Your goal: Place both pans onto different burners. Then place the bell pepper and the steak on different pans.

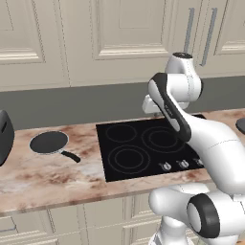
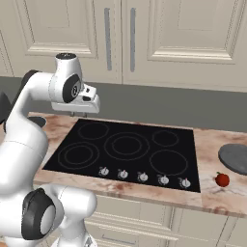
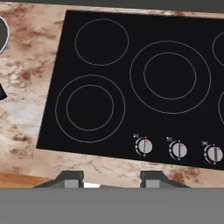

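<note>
The shallow dark pan (image 1: 49,142) lies on the marble counter left of the black cooktop (image 1: 143,165), its black handle (image 1: 71,156) pointing toward the front right. Its rim (image 3: 2,35) shows at the hand view's left edge. The deeper grey pan (image 2: 235,158) rests on the counter right of the cooktop, with the red bell pepper (image 2: 222,180) just in front of it. Burner rings (image 3: 90,108) (image 3: 169,76) are all bare. My gripper (image 2: 77,113) hovers above the cooktop's left side, open, with nothing between its fingertips (image 3: 70,178). The steak is out of view.
A row of silver knobs (image 2: 143,177) runs along the cooktop's front edge. A dark rounded appliance (image 1: 4,136) stands at the counter's far left. Cabinet doors and a grey backsplash rise behind the counter.
</note>
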Available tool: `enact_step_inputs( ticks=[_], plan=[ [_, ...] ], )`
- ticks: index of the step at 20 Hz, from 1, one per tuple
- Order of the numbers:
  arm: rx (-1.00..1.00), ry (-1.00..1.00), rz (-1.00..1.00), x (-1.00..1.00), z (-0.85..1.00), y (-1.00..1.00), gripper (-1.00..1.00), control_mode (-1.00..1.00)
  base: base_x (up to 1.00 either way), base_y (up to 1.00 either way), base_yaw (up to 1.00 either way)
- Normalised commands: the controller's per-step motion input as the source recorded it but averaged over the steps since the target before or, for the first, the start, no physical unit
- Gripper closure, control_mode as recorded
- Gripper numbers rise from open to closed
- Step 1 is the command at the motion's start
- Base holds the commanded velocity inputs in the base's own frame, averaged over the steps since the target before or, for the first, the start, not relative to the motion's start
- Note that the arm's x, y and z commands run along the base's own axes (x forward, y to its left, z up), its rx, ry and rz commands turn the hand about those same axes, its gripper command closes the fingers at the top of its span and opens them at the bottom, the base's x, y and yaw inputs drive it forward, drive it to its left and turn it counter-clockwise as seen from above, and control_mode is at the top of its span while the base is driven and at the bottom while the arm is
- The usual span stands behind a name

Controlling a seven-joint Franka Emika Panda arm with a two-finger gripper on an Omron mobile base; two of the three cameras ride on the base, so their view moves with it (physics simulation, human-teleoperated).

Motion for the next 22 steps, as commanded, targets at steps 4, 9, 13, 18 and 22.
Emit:
enact_step_inputs(
  ticks=[4, 9, 13, 18, 22],
  plan=[
    [0.00, 0.00, 0.00, 0.00, 0.00, 0.01, -1.00, -1.00, 0.00, 0.00, 0.00],
    [0.00, 0.00, 0.00, -0.01, -0.07, 0.40, -1.00, -1.00, 0.00, 0.00, 0.00],
    [0.00, 0.00, 0.00, 0.00, -0.09, 0.66, -1.00, -1.00, 0.00, 0.00, 0.00],
    [0.01, 0.00, 0.05, 0.00, -0.19, 0.48, -1.00, -1.00, 0.00, 0.00, 0.00],
    [0.03, 0.03, 0.10, 0.00, -0.28, 0.43, -1.00, -1.00, 0.00, 0.00, 0.00]
  ],
)
